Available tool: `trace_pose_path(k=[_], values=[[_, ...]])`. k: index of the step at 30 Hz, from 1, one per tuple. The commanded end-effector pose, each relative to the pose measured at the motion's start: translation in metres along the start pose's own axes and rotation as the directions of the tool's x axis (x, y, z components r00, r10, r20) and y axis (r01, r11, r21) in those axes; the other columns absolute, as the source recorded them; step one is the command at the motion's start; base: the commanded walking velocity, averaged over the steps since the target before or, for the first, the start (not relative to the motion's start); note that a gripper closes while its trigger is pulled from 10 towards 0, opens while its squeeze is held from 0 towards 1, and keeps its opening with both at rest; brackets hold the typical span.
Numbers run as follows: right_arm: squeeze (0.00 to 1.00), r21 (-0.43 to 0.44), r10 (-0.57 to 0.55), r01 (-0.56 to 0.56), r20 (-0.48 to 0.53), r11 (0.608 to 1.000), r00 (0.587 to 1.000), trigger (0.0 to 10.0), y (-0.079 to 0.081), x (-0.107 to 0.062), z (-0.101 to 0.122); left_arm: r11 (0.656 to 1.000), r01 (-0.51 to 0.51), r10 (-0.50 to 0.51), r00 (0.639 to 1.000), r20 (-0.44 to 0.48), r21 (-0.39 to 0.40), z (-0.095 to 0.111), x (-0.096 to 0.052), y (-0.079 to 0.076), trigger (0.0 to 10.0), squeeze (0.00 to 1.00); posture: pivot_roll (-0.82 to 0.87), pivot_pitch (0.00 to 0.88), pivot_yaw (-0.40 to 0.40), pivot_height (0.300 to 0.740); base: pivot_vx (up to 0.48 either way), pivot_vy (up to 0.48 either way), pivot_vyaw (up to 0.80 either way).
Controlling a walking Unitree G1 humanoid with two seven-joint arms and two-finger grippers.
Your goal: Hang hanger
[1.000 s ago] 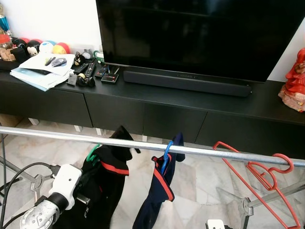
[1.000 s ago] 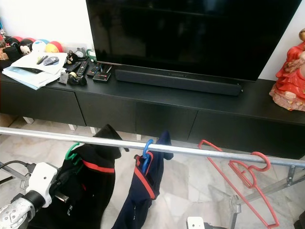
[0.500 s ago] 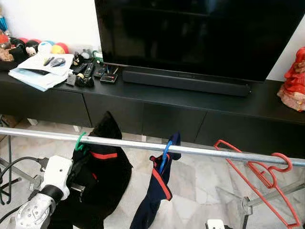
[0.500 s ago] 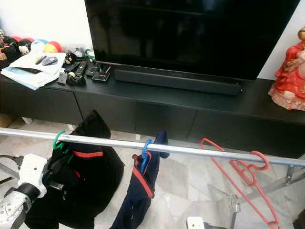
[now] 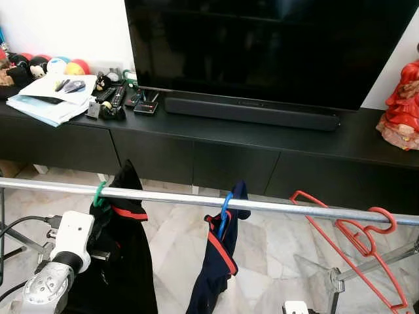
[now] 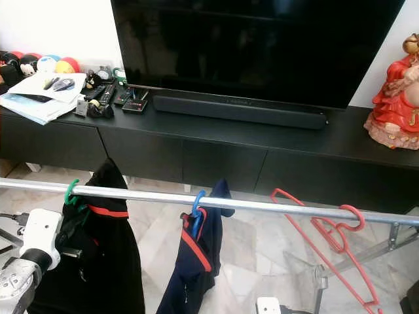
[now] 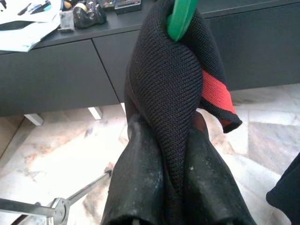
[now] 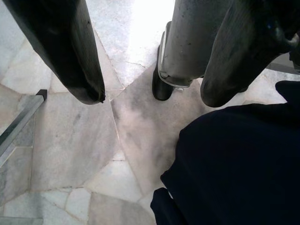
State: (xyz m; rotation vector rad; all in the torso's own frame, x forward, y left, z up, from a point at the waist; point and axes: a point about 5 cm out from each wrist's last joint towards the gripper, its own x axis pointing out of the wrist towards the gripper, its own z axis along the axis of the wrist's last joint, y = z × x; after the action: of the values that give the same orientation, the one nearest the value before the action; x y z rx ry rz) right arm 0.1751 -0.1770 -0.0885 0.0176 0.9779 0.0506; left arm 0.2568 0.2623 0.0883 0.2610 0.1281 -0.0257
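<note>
— From the head: what about room along the rail [image 5: 275,208]?

— Open stretch between blue hanger [image 5: 226,208] and red hangers [image 5: 366,239]. Marble floor [image 5: 268,248] below, black cabinet [image 5: 216,157] well behind. Green hanger [image 5: 99,194] hooked on the rail, far left, black garment [image 5: 127,255] hanging from it.

— And the left arm [image 5: 55,278]?

— Raised low at the left, just beside that garment.

— Left wrist?

— Left gripper [image 7: 171,187] pinched on black garment, green hanger just past the fingertips.

— Right wrist?

— Right gripper [image 8: 150,70] spread wide, holding nothing, pointing down at floor beside a rack leg [image 8: 187,44] and dark cloth [image 8: 239,164].
</note>
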Motion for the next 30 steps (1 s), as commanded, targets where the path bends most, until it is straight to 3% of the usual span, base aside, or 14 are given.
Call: trace_pose_path(k=[1,14,15,17,18,19,30], values=[[0.00,-0.004,-0.002,0.002,-0.018,1.000,1.000,10.0,-0.002,-0.001,-0.005,1.000,-0.002,0.001,0.996,-0.085,-0.007,-0.013,-0.005,0.003,10.0,0.00,0.00,0.092,-0.053,0.740,0.000,0.000,0.00],[0.00,0.002,-0.006,0.006,-0.016,1.000,1.000,10.0,-0.001,-0.001,-0.005,0.999,0.020,-0.024,0.993,-0.114,-0.038,-0.019,-0.023,-0.001,10.0,0.00,0.02,0.105,-0.048,0.740,0.000,0.000,0.00],[0.00,0.002,-0.004,0.004,-0.016,1.000,1.000,10.0,-0.001,-0.001,-0.005,0.999,0.024,-0.029,0.994,-0.106,-0.044,-0.018,-0.022,-0.005,10.0,0.24,0.01,0.104,-0.048,0.740,0.000,0.000,0.00],[0.00,0.002,-0.004,0.004,-0.015,1.000,1.000,10.0,-0.001,-0.001,-0.005,0.999,0.027,-0.031,0.994,-0.104,-0.046,-0.018,-0.021,-0.006,10.0,0.24,0.01,0.104,-0.048,0.740,0.000,0.000,0.00],[0.00,0.002,-0.004,0.004,-0.015,1.000,1.000,10.0,-0.001,-0.001,-0.005,0.998,0.030,-0.035,0.994,-0.100,-0.050,-0.017,-0.020,-0.008,10.0,0.96,0.01,0.105,-0.047,0.740,0.000,0.000,0.00],[0.00,0.002,-0.004,0.004,-0.015,1.000,1.000,10.0,-0.001,-0.001,-0.005,0.998,0.034,-0.039,0.995,-0.096,-0.060,-0.016,-0.019,-0.009,10.0,1.00,0.01,0.105,-0.046,0.740,0.000,0.000,0.00],[0.00,0.007,-0.007,0.007,-0.015,1.000,1.000,10.0,-0.001,-0.001,-0.005,0.998,0.009,-0.014,0.997,-0.070,-0.065,-0.010,-0.016,-0.005,10.0,1.00,0.02,0.108,-0.045,0.740,0.000,0.000,0.00]])
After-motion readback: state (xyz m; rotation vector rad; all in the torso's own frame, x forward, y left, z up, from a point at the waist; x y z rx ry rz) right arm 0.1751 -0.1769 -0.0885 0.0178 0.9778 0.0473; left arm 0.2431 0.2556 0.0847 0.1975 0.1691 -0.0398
